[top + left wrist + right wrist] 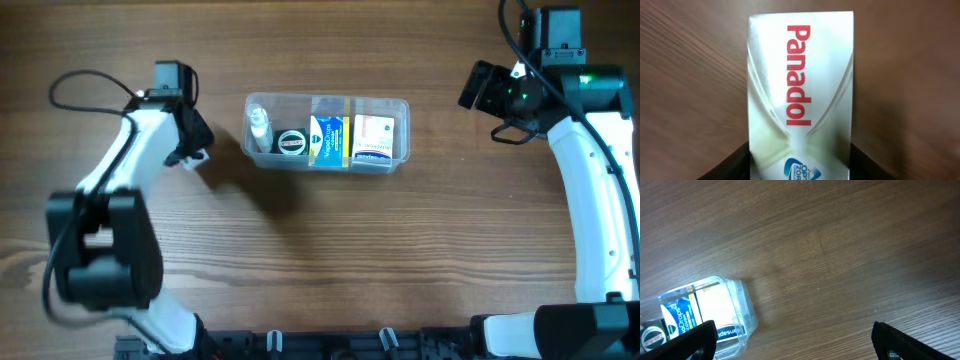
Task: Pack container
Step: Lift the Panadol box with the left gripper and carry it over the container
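Note:
The clear plastic container lies mid-table. It holds a small white bottle, a round dark tin, a blue and yellow box and a white box. My left gripper sits just left of the container. In the left wrist view a white Panadol box fills the gap of this gripper, with both dark fingers pressed against its sides. My right gripper hovers right of the container, open wide and holding nothing. The container's corner shows by its left finger.
Bare wooden table surrounds the container on all sides. The left arm's black base stands at the front left and the right arm's white link runs down the right edge. A black rail lines the front edge.

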Tool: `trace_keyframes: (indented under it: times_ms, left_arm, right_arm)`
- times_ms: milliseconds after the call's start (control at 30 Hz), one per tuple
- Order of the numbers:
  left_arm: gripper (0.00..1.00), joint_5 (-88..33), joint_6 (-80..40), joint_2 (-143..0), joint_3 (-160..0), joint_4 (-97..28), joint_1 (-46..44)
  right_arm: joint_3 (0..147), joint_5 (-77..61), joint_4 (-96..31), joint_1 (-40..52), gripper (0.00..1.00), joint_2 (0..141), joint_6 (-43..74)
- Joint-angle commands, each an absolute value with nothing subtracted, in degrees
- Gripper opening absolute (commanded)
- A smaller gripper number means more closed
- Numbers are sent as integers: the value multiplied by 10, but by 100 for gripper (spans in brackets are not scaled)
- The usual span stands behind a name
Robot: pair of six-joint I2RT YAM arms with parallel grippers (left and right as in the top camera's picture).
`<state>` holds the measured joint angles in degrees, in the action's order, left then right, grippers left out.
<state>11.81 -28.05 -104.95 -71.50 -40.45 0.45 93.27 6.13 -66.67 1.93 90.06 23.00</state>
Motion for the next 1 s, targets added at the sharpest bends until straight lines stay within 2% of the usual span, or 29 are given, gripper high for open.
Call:
trace_keyframes:
  times_ms: [0, 167, 400, 533, 700, 833, 967]
  left_arm:
    - [51, 139, -265, -948, -721, -403, 5]
    - [52, 60, -178, -846, -721, -377, -8]
    - [54, 2, -145, -775, -721, -321, -86]
    - [53, -48, -79, -772, -721, -278, -159]
    - [52, -47, 0, -779, -721, -251, -237]
    - [53, -47, 110, -795, -721, -241, -298]
    - [53, -47, 190, -823, -721, -237, -327]
  right_arm:
    - [937, 71, -665, 19, 100, 903, 225]
    - [937, 71, -665, 19, 100, 903, 225]
    - [937, 71, -665, 19, 100, 903, 225]
    - [937, 71, -665, 19, 100, 903, 225]
    - [937, 71, -665, 19, 100, 903, 225]
    - [937, 71, -665, 19, 100, 903, 225]
    - [937, 71, -665, 19, 100, 903, 225]
